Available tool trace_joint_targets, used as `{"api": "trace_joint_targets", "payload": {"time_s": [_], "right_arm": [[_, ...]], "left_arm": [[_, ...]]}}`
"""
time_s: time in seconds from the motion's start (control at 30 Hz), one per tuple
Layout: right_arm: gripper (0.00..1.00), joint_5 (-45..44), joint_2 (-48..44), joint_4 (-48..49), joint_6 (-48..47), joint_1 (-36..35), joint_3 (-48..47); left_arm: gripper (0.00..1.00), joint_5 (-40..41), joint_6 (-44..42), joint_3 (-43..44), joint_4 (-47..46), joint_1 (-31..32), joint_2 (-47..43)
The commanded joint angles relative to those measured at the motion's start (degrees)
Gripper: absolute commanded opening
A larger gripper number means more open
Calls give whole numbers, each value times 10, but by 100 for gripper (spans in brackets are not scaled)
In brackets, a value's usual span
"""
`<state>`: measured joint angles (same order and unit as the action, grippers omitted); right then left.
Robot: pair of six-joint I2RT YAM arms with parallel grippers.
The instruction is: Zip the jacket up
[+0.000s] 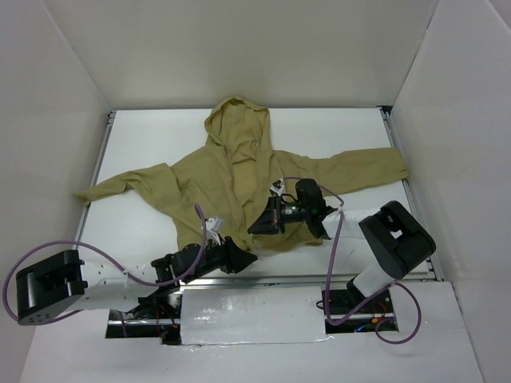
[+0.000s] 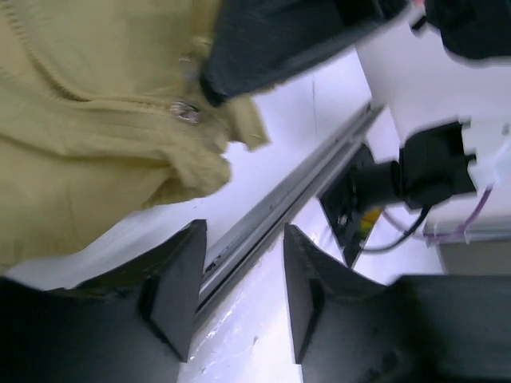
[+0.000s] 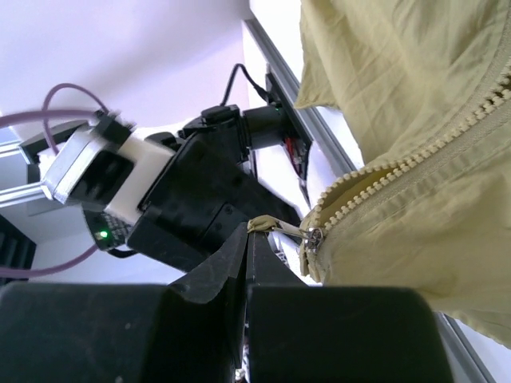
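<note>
- Jacket (image 1: pixel 231 175) lies spread face up on the white desk (image 1: pixel 136 136), its hood (image 1: pixel 238 120) toward the far wall and its hem toward the arm bases.
- Its left sleeve (image 1: pixel 128 182) stretches out toward the desk's left edge.
- The left arm lies low along the near edge, and the left pincer (image 1: pixel 243 257) sits just at the hem, near the jacket's middle.
- From the left wrist view, the left pincer (image 2: pixel 239 295) has its fingers (image 2: pixel 180 279) spread with nothing between them; only the desk's metal rail (image 2: pixel 295 191) shows through the gap. The wrinkled hem lies just beyond the fingertips, apart from them.
- The front zipper runs down the middle, and its teeth (image 3: pixel 399 183) are parted at the bottom end.
- The slider (image 3: pixel 313 238) sits at the lowest part of the zipper, beside the hem.
- The right pincer (image 1: pixel 259 223) reaches in from the right, over the lower front of the jacket.
- In the right wrist view, the right pincer (image 3: pixel 247 239) is pressed together, pinching the zipper pull (image 3: pixel 275 228), which leads straight to the slider.
- The right sleeve (image 1: pixel 359 166) extends toward the desk's right edge.
</note>
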<state>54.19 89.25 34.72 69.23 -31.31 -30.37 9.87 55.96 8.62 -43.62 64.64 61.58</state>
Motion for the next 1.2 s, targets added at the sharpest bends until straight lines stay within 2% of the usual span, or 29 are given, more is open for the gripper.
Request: {"api": "trace_joint_targets", "payload": {"time_s": [0.0,0.13,0.3,0.53,0.63,0.87,1.17], "right_arm": [[0,4,-22,70,14,3,12],[0,10,-25,107,23,2,22],[0,21,-24,135,31,2,32],[0,32,-24,148,28,4,39],[0,35,-25,141,22,4,37],[0,40,-29,155,31,3,38],[0,42,-56,124,11,1,37]], "left_arm": [[57,96,84,-4,10,11,-5],[61,152,101,14,-7,25,24],[64,179,123,22,-42,28,59],[64,173,64,18,-105,29,59],[60,156,42,5,-148,29,56],[59,164,31,12,-148,26,82],[49,168,26,7,-169,16,101]]}}
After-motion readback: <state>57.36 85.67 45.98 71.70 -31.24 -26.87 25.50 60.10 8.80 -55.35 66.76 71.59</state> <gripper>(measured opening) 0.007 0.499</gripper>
